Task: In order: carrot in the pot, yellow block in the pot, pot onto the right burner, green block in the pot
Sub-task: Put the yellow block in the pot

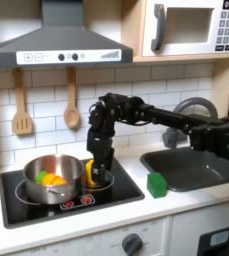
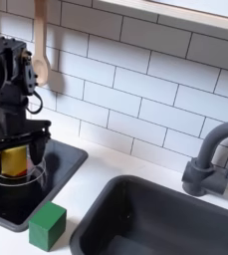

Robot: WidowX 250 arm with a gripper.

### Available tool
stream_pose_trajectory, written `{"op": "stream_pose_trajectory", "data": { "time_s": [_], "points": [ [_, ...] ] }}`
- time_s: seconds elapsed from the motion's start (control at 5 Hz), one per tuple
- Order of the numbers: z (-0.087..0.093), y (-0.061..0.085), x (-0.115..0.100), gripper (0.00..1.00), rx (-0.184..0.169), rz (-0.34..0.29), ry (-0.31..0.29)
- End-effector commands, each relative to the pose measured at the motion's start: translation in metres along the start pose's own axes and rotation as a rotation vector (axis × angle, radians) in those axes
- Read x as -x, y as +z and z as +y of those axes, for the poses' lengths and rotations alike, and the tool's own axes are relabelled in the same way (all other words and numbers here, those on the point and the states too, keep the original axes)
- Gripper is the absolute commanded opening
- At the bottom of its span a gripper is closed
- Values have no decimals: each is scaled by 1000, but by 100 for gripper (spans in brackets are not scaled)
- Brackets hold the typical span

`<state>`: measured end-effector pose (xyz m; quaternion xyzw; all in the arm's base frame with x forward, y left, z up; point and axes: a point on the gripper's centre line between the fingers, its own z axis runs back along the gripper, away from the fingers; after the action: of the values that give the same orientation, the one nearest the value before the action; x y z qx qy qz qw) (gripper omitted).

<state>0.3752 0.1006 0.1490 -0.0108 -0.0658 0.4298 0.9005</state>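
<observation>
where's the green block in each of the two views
First exterior view: the green block sits on the white counter at centre right, between the black stovetop and the sink.
Second exterior view: the green block is at bottom left, on the counter between the stovetop and the sink.
Shared landmark: the sink's edge beside it.

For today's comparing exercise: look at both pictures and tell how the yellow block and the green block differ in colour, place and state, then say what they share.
The yellow block is yellow; the green block is green. The yellow block sits between the fingers of the gripper by the pot; the green block rests free on the white counter. The yellow block is over the black stovetop; the green block stands beside it, toward the sink. Both are small toy pieces.
</observation>
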Motion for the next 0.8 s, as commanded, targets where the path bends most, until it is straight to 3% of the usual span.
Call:
{"op": "stream_pose_trajectory", "data": {
  "time_s": [0.0,0.6],
  "points": [
    [-4,-7,-4,100,-11,5,4],
    [-6,-13,-13,100,-17,7,17]
  ]
}}
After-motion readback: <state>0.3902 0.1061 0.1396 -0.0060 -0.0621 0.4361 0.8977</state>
